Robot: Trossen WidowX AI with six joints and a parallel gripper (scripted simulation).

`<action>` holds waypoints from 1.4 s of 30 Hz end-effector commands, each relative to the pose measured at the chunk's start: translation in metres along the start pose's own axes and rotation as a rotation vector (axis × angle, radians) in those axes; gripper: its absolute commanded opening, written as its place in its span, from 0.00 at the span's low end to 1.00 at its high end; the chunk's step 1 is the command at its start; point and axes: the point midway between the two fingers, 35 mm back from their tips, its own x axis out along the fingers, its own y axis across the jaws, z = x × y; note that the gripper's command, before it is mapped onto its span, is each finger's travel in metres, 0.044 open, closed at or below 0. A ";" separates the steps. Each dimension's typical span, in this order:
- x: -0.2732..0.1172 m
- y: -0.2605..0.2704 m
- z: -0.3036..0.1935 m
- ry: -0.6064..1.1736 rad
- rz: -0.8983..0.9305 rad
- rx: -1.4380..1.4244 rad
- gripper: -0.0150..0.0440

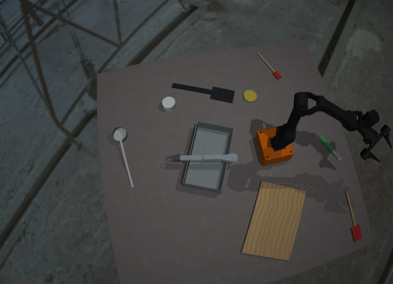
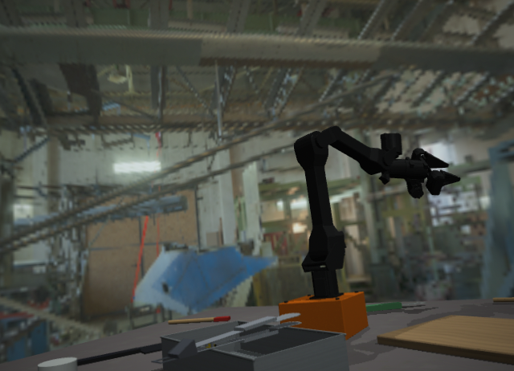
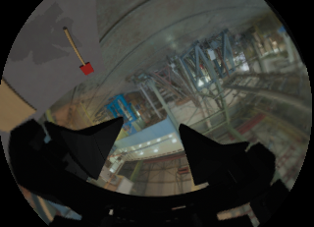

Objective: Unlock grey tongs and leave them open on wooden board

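The grey tongs (image 1: 193, 157) (image 2: 256, 324) lie closed across the roasting tin (image 1: 214, 127) (image 2: 303, 354). Their dark hinge end with a wire loop sticks out past the tin's left side in the top view, and their scalloped tips rest over its right rim. The wooden board (image 1: 272, 220) (image 2: 456, 338) (image 3: 12, 109) lies flat at the lower right in the top view, with nothing on it. My gripper (image 1: 385, 154) (image 2: 454, 173) (image 3: 152, 124) is open and empty, high in the air on the side of the base away from the tongs.
The orange base (image 1: 274, 145) (image 2: 311, 317) stands between tin and gripper. A green-handled tool (image 1: 326, 143), two red-headed tools (image 1: 356, 232) (image 1: 276, 75), a yellow disc (image 1: 250, 96), a black spatula (image 1: 221, 94), a white round piece (image 1: 168, 102) and a ladle (image 1: 126, 161) lie around.
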 end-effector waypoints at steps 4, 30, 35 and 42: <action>0.010 0.018 -0.011 0.018 0.050 0.043 0.75; -0.016 0.372 -0.199 0.570 0.806 0.784 0.69; -0.054 0.428 -0.219 0.721 0.914 0.927 0.69; -0.128 0.502 -0.238 0.990 1.057 1.153 0.69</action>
